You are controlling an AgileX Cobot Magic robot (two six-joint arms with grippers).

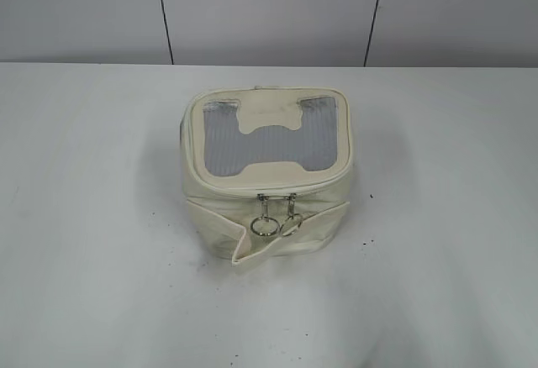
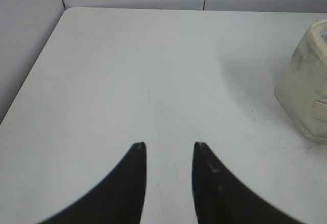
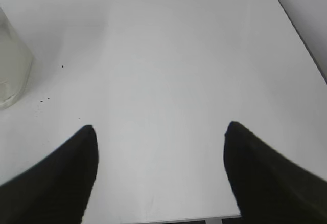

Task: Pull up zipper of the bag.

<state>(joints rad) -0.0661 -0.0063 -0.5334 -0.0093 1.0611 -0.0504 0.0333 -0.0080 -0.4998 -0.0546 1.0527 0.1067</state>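
Observation:
The cream-white boxy bag (image 1: 265, 179) stands in the middle of the white table, with a grey see-through top panel and a cream H-shaped patch (image 1: 267, 116). The zipper track (image 1: 277, 190) runs round the top rim, and its two silver ring pulls (image 1: 277, 217) hang side by side at the front. Neither gripper shows in the exterior view. In the left wrist view my left gripper (image 2: 168, 144) is open and empty, with the bag (image 2: 306, 81) far to its right. In the right wrist view my right gripper (image 3: 161, 127) is wide open and empty, with the bag's edge (image 3: 13, 63) at far left.
The white table (image 1: 92, 217) spreads all round the bag. A pale panelled wall (image 1: 269, 11) stands behind the table. The table's right edge (image 3: 296, 29) shows in the right wrist view and its left edge (image 2: 36, 68) in the left wrist view.

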